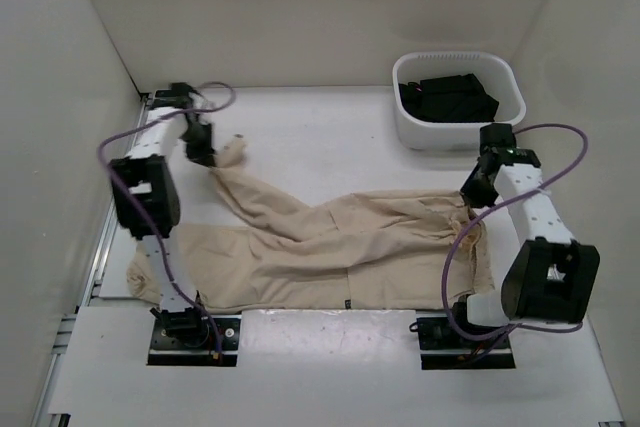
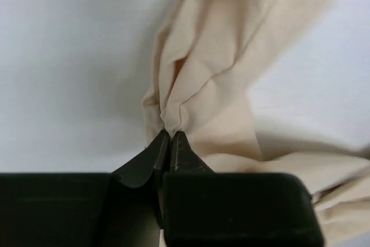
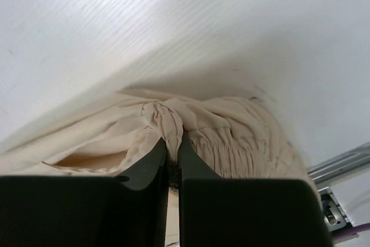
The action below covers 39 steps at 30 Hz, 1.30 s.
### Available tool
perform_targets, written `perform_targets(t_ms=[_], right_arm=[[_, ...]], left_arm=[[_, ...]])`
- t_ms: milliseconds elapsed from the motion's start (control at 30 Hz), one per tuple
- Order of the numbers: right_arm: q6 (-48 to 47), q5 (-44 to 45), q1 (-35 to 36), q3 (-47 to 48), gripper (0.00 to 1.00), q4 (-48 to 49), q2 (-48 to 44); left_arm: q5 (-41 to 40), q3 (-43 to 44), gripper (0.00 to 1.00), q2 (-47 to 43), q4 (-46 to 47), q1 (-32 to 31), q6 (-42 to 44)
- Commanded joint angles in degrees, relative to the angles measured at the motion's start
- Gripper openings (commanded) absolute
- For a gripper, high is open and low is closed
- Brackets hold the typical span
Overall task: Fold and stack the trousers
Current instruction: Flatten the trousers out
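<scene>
- You are working over a white desk (image 1: pixel 320 127) that is carrying everything, with pale walls standing around it on three sides.
- The trousers (image 1: pixel 330 247) are lying spread across the near half of the desk. The gathered waistband is sitting at the right, and the legs are running off to the left.
- One leg is lying flat near the left arm's base, while the other is stretching up toward the far left corner.
- A white tub (image 1: pixel 410 132) is sitting at the far right of the desk, apart from the trousers.
- Black garments (image 1: pixel 450 97) are lying folded inside that tub.
- Your left claw (image 2: pixel 170 140) is pinching the end of the far leg, its jaws pressed together on a bunched fold of beige cloth. The cloth is hanging from it above the desk.
- Your right claw (image 3: pixel 172 148) is gripping the waistband, its jaws closed tight on a pleat of the elastic gathers. The cloth is fanning out to either side of the tips.
</scene>
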Motion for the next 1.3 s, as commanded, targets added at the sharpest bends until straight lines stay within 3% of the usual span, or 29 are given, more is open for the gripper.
perform_targets(t_ms=[0,133,300,433,500,533,567,633,667,767,800,833,867,1000,1133,1267], right_arm=[[0.04,2.64,-2.45,-0.47,0.0,-1.43,-6.38],[-1.02,-1.4,-2.46,-2.13,0.0,-0.21,-9.11],[-2.43,-2.56,-2.46,-2.67,0.0,-0.2,-11.22],[-4.62,-4.58,-2.46,-1.52,0.0,0.32,-10.62],[-5.15,-4.58,-2.46,-0.82,0.0,0.33,-9.99],[-5.15,-4.58,-2.46,-0.82,0.0,0.93,-8.69],[-5.15,-4.58,-2.46,-0.82,0.0,0.94,-8.15],[-5.67,-6.24,-2.46,-0.3,0.0,0.94,-6.58],[-5.68,-6.94,-2.46,-0.29,0.0,0.94,-6.57],[-5.68,-6.95,-1.85,-0.29,0.0,1.47,-5.51],[-5.68,-6.95,-1.84,-0.29,0.0,1.47,-5.51],[-5.68,-6.95,-1.84,-0.29,0.0,1.47,-5.51],[-5.68,-6.95,-1.84,-0.81,0.0,1.47,-5.51],[-5.68,-6.95,-1.84,-2.4,0.0,0.94,-6.03],[-5.68,-6.95,-1.32,-3.46,0.0,0.94,-6.57],[-4.45,-7.57,-1.31,-4.69,0.0,0.94,-7.09]], left_arm=[[-12.04,-2.46,0.14,-18.8,-1.93,10.58,0.03],[-20.22,-12.46,0.14,-28.23,-4.74,11.22,0.03],[-27.54,-15.83,0.14,-30.8,-11.34,11.83,0.03],[-27.21,-13.91,0.14,-24.15,-13.62,11.22,0.03],[-25.18,-9.34,0.14,-19.31,-14.33,10.6,0.03],[-25.18,-7.33,0.14,-12.67,-15.29,10.08,0.03],[-25.18,-0.95,0.14,-8.77,-16.43,9.03,0.03],[-23.86,6.89,0.26,-1.3,-18.2,8.49,0.03],[-23.86,15.98,0.57,5.52,-18.2,7.71,0.03],[-26.4,29.83,0.79,14.44,-18.2,7.7,0.03],[-26.93,34.4,0.91,14.47,-18.2,8.22,0.03],[-26.93,34.44,0.96,13.68,-17.68,8.92,0.03],[-26.93,32.44,1.0,9.07,-14.63,9.71,0.03],[-23.96,6.4,1.0,-9.49,-0.93,15.5,0.03],[-19.47,-5.96,1.0,-20.67,0.08,18.24,0.03],[-21.3,-20.2,0.96,-28.5,0.08,19.39,0.03]])
